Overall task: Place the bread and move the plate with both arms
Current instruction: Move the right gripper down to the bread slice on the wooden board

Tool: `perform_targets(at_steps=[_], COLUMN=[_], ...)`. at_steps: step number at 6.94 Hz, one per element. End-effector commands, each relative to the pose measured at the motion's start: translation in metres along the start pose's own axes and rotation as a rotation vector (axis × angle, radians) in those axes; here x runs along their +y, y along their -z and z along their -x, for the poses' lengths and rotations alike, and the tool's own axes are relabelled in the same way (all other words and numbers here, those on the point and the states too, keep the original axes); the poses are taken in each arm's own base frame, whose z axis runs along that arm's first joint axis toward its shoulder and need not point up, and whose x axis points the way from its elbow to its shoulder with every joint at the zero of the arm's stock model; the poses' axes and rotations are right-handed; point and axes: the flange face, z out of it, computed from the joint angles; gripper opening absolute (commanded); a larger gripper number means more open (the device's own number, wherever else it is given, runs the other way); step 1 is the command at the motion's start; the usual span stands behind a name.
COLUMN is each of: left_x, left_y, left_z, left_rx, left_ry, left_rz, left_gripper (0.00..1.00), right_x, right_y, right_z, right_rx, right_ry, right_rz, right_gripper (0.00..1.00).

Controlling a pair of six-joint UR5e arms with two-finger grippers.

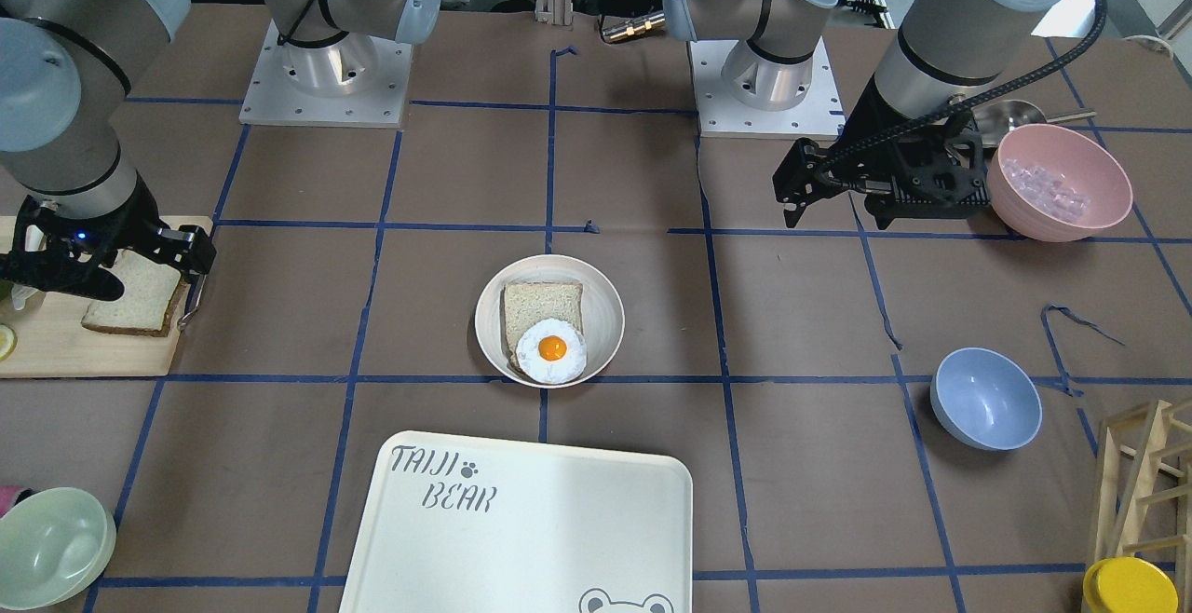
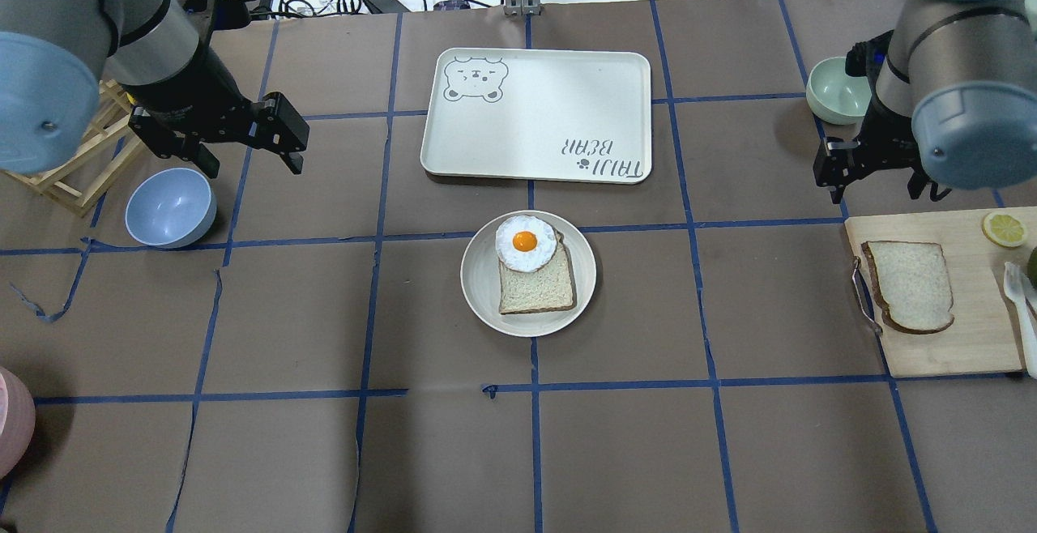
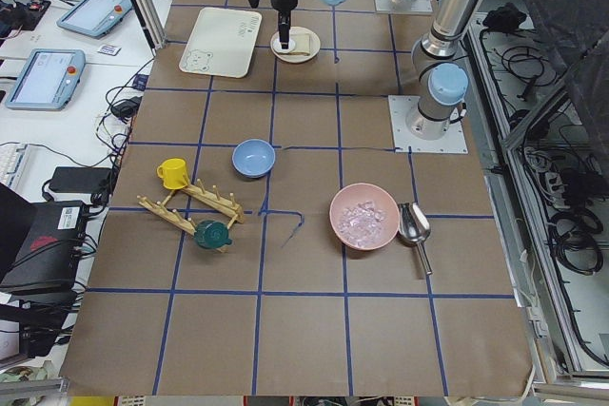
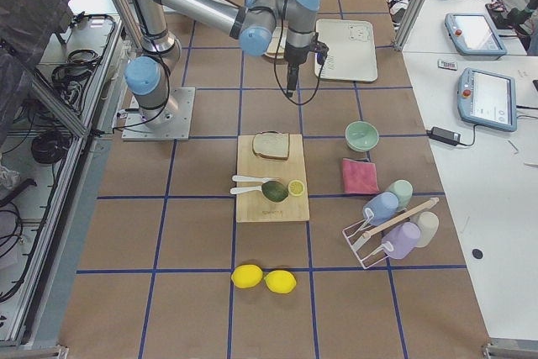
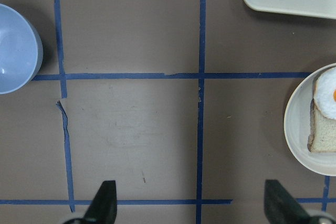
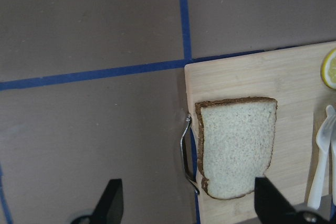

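Note:
The bread [image 2: 911, 286], pale with a dark brown crust, lies flat on a wooden cutting board [image 2: 956, 347] at the right; it also shows in the right wrist view [image 6: 236, 148]. The round cream plate [image 2: 478, 274] sits mid-table and holds a squarer slice [image 2: 539, 290] with a fried egg [image 2: 525, 241] on it. My right gripper [image 2: 834, 172] hovers open and empty over the table just beyond the board's corner [image 6: 189, 203]. My left gripper [image 2: 292, 140] is open and empty, above the table to the left of the plate [image 5: 191, 203].
The TAIJI BEAR tray [image 2: 535, 116] lies beyond the plate. A blue bowl [image 2: 170, 207] and a wooden rack [image 2: 73, 168] are near my left arm. A pale green bowl [image 2: 838, 89] is beyond my right gripper. A lemon slice [image 2: 1004, 229] and white cutlery [image 2: 1017, 298] share the board.

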Motion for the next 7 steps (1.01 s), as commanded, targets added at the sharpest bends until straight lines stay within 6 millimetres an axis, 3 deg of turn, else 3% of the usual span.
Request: perform_targets(at_steps=[1, 3, 4, 5, 7], left_x=[-0.001, 0.0, 0.0, 0.0, 0.0], left_y=[-0.002, -0.001, -0.001, -0.001, -0.001], left_z=[0.001, 0.001, 0.001, 0.002, 0.002], left_rx=[0.0, -0.006, -0.003, -0.006, -0.006], left_ry=[0.002, 0.002, 0.002, 0.003, 0.003], left_rz=[0.002, 0.001, 0.0, 0.001, -0.001], left_gripper=[1.0, 1.0, 1.0, 1.0, 1.0], right_x=[0.026, 0.028, 0.026, 0.026, 0.033], right_y=[-0.069, -0.11, -0.121, -0.127, -0.139], right_z=[-0.017, -0.01, -0.008, -0.007, -0.006], right_rx=[0.037, 0.055, 0.054, 0.058, 0.086], right_ry=[-0.036, -0.017, -0.013, -0.009, -0.002], right_rz=[-0.051, 0.026, 0.038, 0.054, 0.092], right_gripper=[0.88, 0.76, 0.7, 0.56, 0.5])
